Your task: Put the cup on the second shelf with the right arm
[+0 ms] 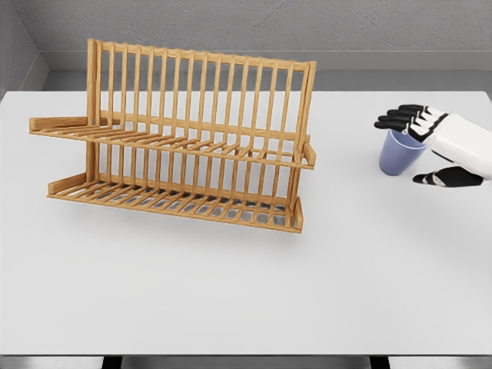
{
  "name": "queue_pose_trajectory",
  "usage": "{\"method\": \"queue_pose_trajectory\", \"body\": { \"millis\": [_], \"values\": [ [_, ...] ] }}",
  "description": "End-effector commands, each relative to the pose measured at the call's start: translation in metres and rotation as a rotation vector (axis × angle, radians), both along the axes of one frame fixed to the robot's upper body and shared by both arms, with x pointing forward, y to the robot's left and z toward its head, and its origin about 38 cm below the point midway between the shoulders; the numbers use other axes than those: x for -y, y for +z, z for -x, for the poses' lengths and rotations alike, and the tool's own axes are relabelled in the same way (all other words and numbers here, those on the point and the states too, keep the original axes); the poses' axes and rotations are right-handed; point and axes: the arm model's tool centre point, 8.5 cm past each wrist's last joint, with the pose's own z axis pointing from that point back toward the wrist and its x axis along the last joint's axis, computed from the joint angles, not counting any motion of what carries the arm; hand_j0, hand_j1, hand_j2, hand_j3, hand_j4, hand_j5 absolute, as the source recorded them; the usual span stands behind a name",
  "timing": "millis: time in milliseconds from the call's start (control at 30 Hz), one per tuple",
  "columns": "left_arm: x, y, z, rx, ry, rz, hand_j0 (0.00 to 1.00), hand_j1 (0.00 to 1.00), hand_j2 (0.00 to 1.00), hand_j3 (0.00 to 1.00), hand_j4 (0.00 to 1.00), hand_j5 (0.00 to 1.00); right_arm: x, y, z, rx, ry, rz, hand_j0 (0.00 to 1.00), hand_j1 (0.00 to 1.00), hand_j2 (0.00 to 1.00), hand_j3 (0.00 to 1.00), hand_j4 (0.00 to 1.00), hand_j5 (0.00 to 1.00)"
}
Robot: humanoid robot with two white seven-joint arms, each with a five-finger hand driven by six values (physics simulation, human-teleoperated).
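Cup, pale blue, tapered, upright beside right hand fingers

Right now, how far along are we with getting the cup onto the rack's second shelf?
Early stage. Done: the right hand has reached the blue cup, fingers over its rim and thumb below, not clearly closed. In hand: positioning the hand for a grasp; the cup stands on the table. Left: lift, carry left, and set it on the wooden rack; both shelves hold nothing.
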Motion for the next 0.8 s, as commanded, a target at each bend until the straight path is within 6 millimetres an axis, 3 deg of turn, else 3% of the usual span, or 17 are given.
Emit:
{"method": "queue_pose_trajectory", "body": {
  "millis": [0, 67, 133, 200, 300, 400, 467, 567, 633, 767],
  "values": [
    [0.0, 0.0, 0.0, 0.0, 0.0, 0.0, 1.0, 1.0, 1.0, 1.0, 1.0, 1.0, 0.001, 0.002, 0.0, 0.003, -0.003, -0.009, 1.0, 1.0, 1.0, 1.0, 1.0, 1.0],
    [0.0, 0.0, 0.0, 0.0, 0.0, 0.0, 1.0, 1.0, 1.0, 1.0, 1.0, 1.0, 0.008, 0.016, -0.003, 0.034, -0.022, -0.018, 1.0, 1.0, 1.0, 1.0, 1.0, 1.0],
    [0.0, 0.0, 0.0, 0.0, 0.0, 0.0, 1.0, 1.0, 1.0, 1.0, 1.0, 1.0, 0.037, 0.015, -0.011, 0.031, -0.111, 0.002, 1.0, 1.0, 1.0, 1.0, 1.0, 1.0],
    [0.0, 0.0, 0.0, 0.0, 0.0, -0.001, 1.0, 1.0, 1.0, 1.0, 1.0, 1.0, 0.053, 0.02, -0.01, 0.02, -0.138, 0.059, 1.0, 1.0, 1.0, 1.0, 1.0, 1.0],
    [0.0, 0.0, 0.0, 0.0, 0.0, 0.0, 1.0, 1.0, 1.0, 1.0, 1.0, 1.0, 0.064, 0.012, -0.011, -0.143, -0.128, 0.247, 1.0, 1.0, 1.0, 1.0, 1.0, 1.0],
    [0.0, 0.0, 0.0, 0.0, 0.0, 0.0, 1.0, 1.0, 1.0, 1.0, 1.0, 1.0, 0.051, 0.024, -0.032, -0.211, -0.098, 0.338, 1.0, 1.0, 1.0, 1.0, 1.0, 1.0],
    [0.0, 0.0, 0.0, 0.0, 0.0, 0.0, 1.0, 1.0, 1.0, 1.0, 1.0, 1.0, 0.052, 0.032, -0.045, -0.235, -0.144, 0.351, 1.0, 1.0, 1.0, 1.0, 1.0, 1.0],
    [0.0, 0.0, 0.0, 0.0, 0.0, 0.0, 1.0, 1.0, 1.0, 1.0, 1.0, 1.0, 0.021, 0.016, -0.077, -0.272, -0.097, 0.346, 1.0, 1.0, 1.0, 1.0, 1.0, 1.0],
    [0.0, 0.0, 0.0, 0.0, 0.0, 0.0, 1.0, 1.0, 1.0, 1.0, 1.0, 1.0, 0.013, 0.011, -0.084, -0.285, -0.084, 0.347, 1.0, 1.0, 1.0, 1.0, 1.0, 1.0],
    [0.0, 0.0, 0.0, 0.0, 0.0, -0.001, 1.0, 1.0, 1.0, 1.0, 1.0, 1.0, 0.008, 0.019, -0.098, -0.27, -0.091, 0.337, 1.0, 1.0, 1.0, 1.0, 1.0, 1.0]
  ]
}}
